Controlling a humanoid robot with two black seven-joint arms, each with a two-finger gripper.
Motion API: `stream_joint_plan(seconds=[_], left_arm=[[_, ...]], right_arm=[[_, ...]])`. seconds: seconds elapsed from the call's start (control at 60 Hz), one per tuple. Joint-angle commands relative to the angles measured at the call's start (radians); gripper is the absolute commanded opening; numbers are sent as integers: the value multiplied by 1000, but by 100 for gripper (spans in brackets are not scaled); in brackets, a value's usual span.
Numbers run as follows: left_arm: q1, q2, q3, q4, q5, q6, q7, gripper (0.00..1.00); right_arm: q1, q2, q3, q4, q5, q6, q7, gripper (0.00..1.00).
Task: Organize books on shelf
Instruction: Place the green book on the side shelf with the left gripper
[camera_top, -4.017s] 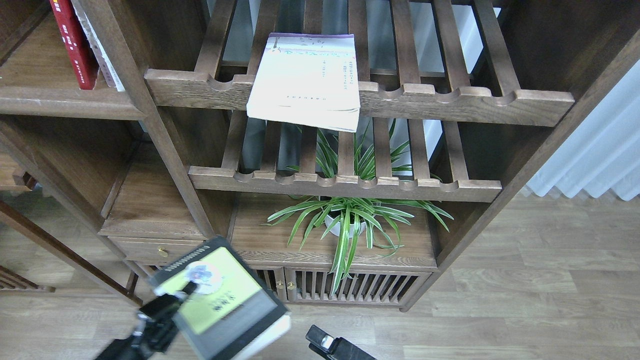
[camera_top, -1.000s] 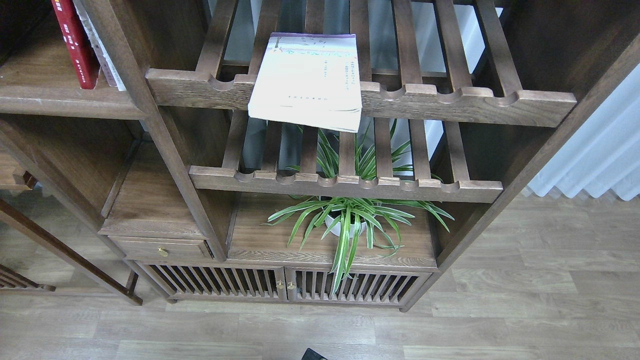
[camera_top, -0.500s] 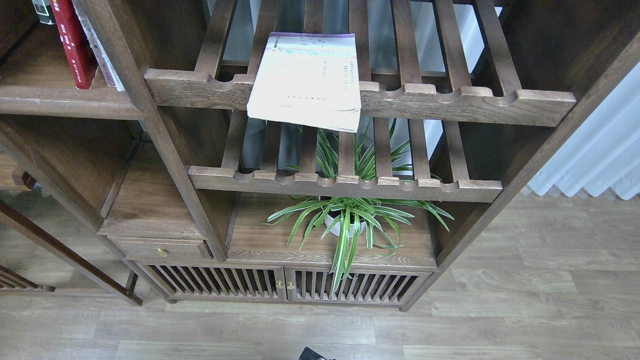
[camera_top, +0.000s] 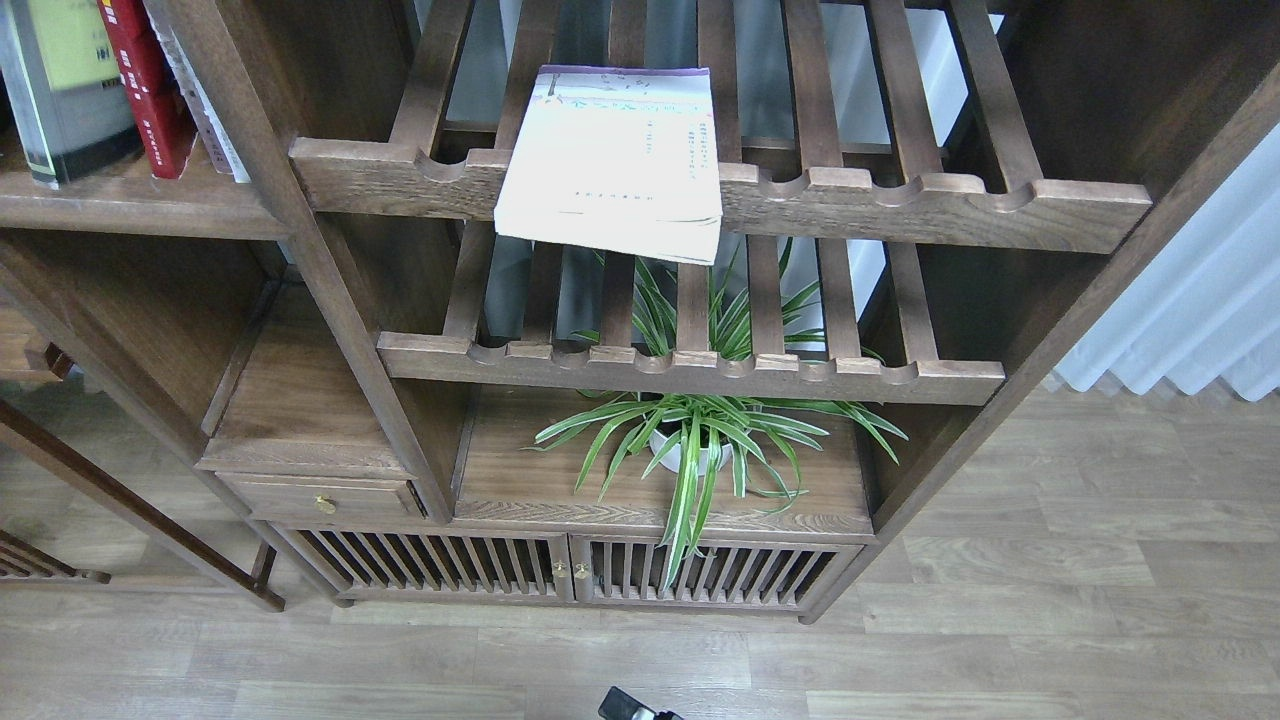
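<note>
On the plank shelf (camera_top: 130, 205) at upper left, our black-and-yellow-green book (camera_top: 60, 85) stands beside the red book (camera_top: 150, 100). The white book (camera_top: 612, 155) lies flat on the slatted rack (camera_top: 900, 205). Neither gripper's jaws show; only a dark sliver appears at the bottom edge.

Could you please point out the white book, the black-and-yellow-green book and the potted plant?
white book (camera_top: 612, 150), head view, cover centre.
black-and-yellow-green book (camera_top: 68, 80), head view, cover.
potted plant (camera_top: 690, 440), head view, leaves.
</note>
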Motion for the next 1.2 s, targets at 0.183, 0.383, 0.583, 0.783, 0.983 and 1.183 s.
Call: stream_joint_plan(seconds=[0.183, 0.383, 0.583, 0.783, 0.983, 1.183], left_arm=[[52, -1, -38, -37, -67, 0, -6, 33], [62, -4, -50, -54, -90, 0, -21, 34], [62, -18, -50, -60, -90, 0, -69, 33], [63, -33, -64, -67, -90, 0, -71, 33], [108, -35, -119, -98, -96, 0, -71, 34], [294, -33, -213, -234, -152, 0, -66, 35]], right_arm=[[0, 1, 1, 0, 0, 0, 0, 99], [-2, 13, 1, 0, -2, 0, 0, 99], [-3, 13, -1, 0, -2, 0, -2, 99], [-6, 13, -1, 0, -2, 0, 0, 99], [-6, 15, 4, 0, -2, 0, 0, 99], [-2, 41, 11, 0, 0, 0, 6, 99]])
